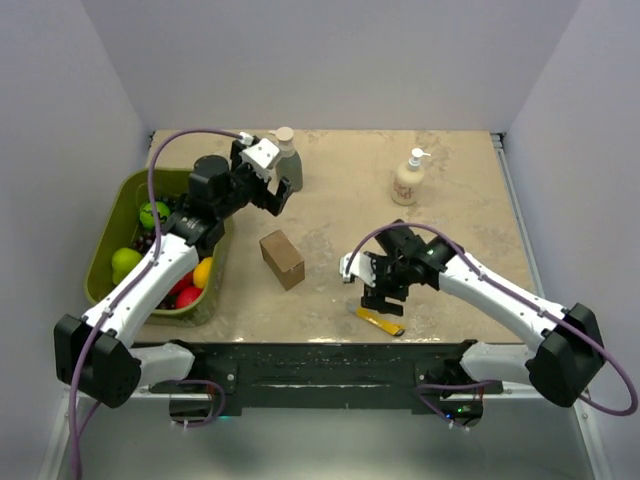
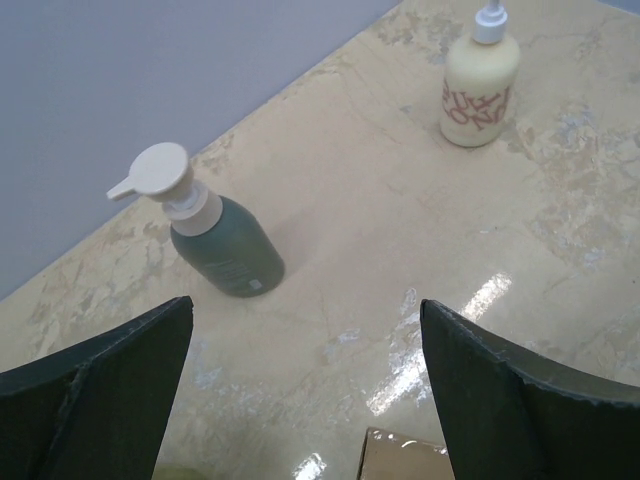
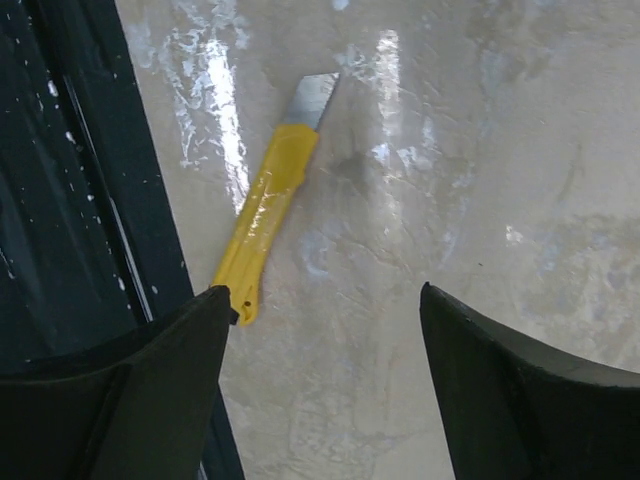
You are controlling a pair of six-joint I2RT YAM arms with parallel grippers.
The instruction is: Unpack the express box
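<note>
Top external view has the express box (image 1: 282, 258), a plain matte brown cardboard block with crisp edges, sitting on the glossy, marble-veined beige worktop (image 1: 450, 220) between the two arms, touched by neither. Left jaws are spread wide near a dark green pump bottle (image 2: 222, 245), and in the left wrist view only a corner of the box shows low between them. Right jaws, also spread, hang well off to the box's right, over a yellow plastic utility knife (image 3: 265, 215) with a bare metal blade.
</note>
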